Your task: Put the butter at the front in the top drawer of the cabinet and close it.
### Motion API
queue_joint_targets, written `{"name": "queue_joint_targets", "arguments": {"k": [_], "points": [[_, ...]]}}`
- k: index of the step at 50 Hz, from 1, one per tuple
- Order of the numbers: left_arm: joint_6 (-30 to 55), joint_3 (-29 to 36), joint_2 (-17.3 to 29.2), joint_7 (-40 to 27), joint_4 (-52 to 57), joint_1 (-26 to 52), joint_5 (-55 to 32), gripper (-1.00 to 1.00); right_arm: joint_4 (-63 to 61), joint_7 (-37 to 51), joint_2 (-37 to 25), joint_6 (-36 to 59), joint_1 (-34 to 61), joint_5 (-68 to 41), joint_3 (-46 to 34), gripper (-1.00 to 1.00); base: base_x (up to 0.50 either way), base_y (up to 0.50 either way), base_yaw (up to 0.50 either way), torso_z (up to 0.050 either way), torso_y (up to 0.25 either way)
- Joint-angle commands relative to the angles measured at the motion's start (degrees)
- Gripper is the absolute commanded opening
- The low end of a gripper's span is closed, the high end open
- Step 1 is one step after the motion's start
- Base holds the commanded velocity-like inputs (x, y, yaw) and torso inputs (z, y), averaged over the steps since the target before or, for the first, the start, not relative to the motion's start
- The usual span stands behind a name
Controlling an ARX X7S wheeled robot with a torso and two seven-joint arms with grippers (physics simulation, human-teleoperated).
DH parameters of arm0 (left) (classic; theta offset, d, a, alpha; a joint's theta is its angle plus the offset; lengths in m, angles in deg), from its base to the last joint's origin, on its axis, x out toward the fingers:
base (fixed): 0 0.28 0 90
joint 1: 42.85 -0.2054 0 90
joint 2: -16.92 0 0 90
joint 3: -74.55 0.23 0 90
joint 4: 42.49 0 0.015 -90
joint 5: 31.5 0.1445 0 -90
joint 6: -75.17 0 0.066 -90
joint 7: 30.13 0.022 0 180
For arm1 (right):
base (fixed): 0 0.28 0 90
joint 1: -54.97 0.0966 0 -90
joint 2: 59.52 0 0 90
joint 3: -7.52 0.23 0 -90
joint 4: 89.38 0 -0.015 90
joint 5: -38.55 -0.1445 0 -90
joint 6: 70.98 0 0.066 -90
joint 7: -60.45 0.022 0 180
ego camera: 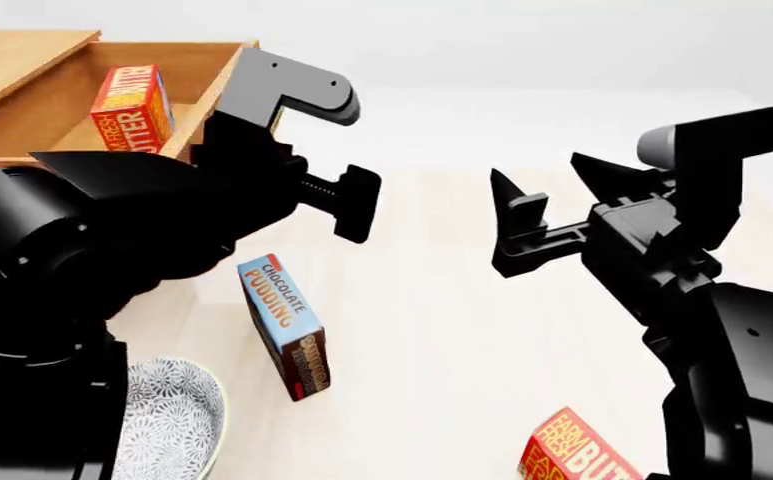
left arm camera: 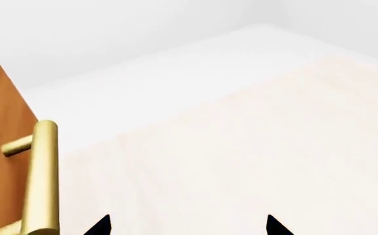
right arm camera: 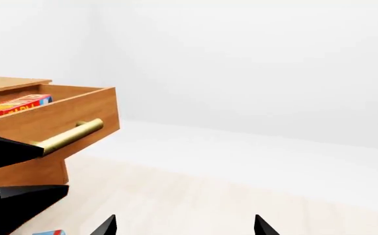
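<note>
Butter (ego camera: 130,106) sits in the open top drawer (ego camera: 213,100), so the left gripper (ego camera: 346,205), spread and empty, should press squarely on the front to close it.

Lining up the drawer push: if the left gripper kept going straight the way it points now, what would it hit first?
Probably nothing: the left gripper points past the brass handle over bare pale floor; the top drawer sits off to its side. Depth is uncertain.

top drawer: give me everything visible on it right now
The top drawer is a warm brown wood-look box with a horizontal brass bar handle on two posts. It stands pulled out of the cabinet, open. One butter box lies inside, tilted against the interior. The left gripper is beside the front; contact can't be confirmed.
</note>
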State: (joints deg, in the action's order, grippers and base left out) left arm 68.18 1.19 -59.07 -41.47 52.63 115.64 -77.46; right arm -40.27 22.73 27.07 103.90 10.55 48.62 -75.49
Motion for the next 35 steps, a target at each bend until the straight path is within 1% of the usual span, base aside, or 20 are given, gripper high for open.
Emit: {"name": "queue_joint_targets", "arguments": {"k": [1, 17, 35], "points": [[-4.52, 2.69, 0.72, 0.29, -4.23, -1.65, 0.84, 1.00, -0.20, 0.40, -0.05, -0.30, -0.35, -0.72, 0.18, 1.00, 0.00, 0.00, 0.00, 0.000, 0.000], [-6.85, 2.03, 1.13, -1.66, -7.67, -3.09, 2.47, 1.00, -0.19, 1.16, -0.18, -0.57, -0.65, -1.62, 0.29, 1.00, 0.00, 0.00, 0.00, 0.000, 0.000], [-4.96, -1.50, 3.71, -5.22, -6.11, -2.71, 1.91, 1.00, -0.50, 1.90, -0.55, -0.19, -0.60, -2.51, 0.19, 1.00, 0.00, 0.00, 0.00, 0.000, 0.000]]}}
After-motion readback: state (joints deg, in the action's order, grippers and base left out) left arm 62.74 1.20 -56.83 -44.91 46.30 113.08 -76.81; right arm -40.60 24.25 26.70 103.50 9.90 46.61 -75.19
